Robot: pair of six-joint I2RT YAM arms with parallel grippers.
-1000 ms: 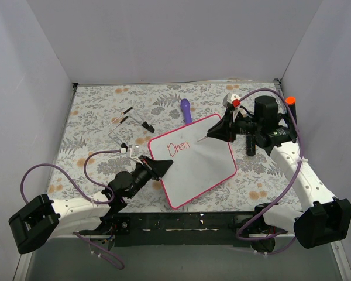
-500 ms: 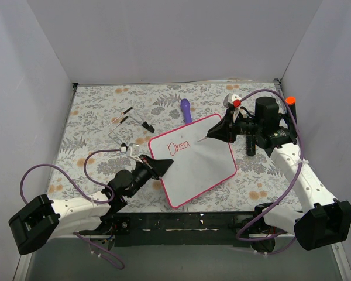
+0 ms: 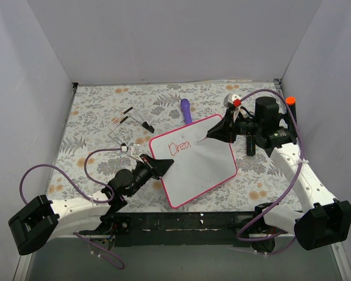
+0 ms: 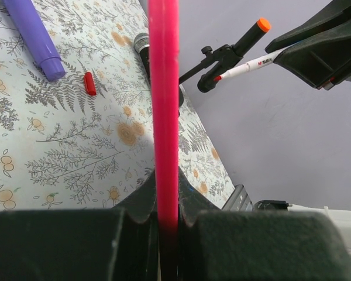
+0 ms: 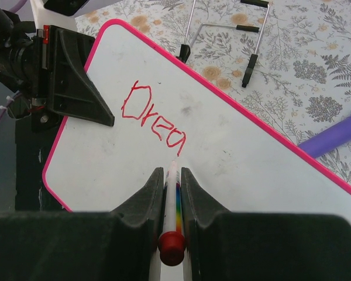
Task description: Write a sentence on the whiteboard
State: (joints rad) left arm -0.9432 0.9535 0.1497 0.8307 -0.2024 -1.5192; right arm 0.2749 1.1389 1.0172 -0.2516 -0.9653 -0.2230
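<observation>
The whiteboard [image 3: 200,171], white with a pink frame, is held tilted above the flowered table. Red letters reading "Drea" [image 3: 179,147] begin the sentence near its upper left corner. My left gripper [image 3: 162,167] is shut on the board's left edge; in the left wrist view the pink frame [image 4: 164,88] runs up from between the jaws of that gripper [image 4: 165,202]. My right gripper [image 5: 173,173] is shut on a white marker [image 5: 175,193] with a rainbow stripe. Its tip is held clear of the whiteboard [image 5: 240,175] just below the last letter of the sentence [image 5: 155,114].
A purple stick [image 3: 186,110] lies just beyond the board's far edge. A wire stand [image 3: 128,121] lies to the far left of the board. A small red cap [image 4: 90,83] lies on the cloth near the purple stick [image 4: 32,38]. Grey walls close three sides.
The marker tip has stayed still near the end of the last letter. The left gripper and the board have stayed where they were.
</observation>
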